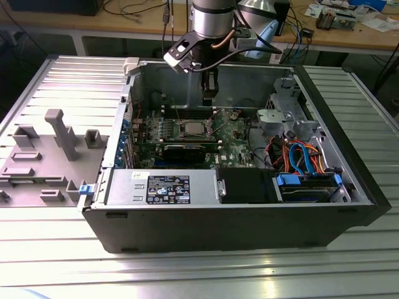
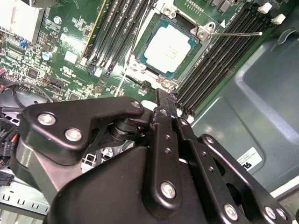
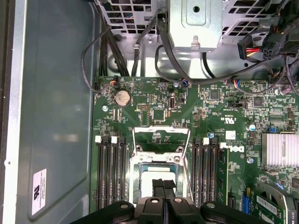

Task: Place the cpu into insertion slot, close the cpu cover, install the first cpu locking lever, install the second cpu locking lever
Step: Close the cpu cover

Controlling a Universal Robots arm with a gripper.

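Gripper: my gripper point(image 2: 164, 100) is clenched and empty, hanging well above the board, too high to press on parts there.
Cpu: the cpu point(image 2: 168, 46) lies flat in the insertion slot point(image 2: 138, 59), silver top up. I judge placing done.
Cpu cover: the cpu cover point(image 3: 156, 158) appears raised, which leaves the chip's green border bare.
Lever: the wire lever point(image 2: 233, 33) juts free, unlatched.
Case: the computer case point(image 1: 162, 200) lies open on the counter, giving access from above.

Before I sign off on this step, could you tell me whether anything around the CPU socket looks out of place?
One thing: a thin locking lever juts out sideways from the insertion slot across the memory slots, unlatched rather than tucked flat. The cpu itself lies square in the slot; nothing looks damaged.
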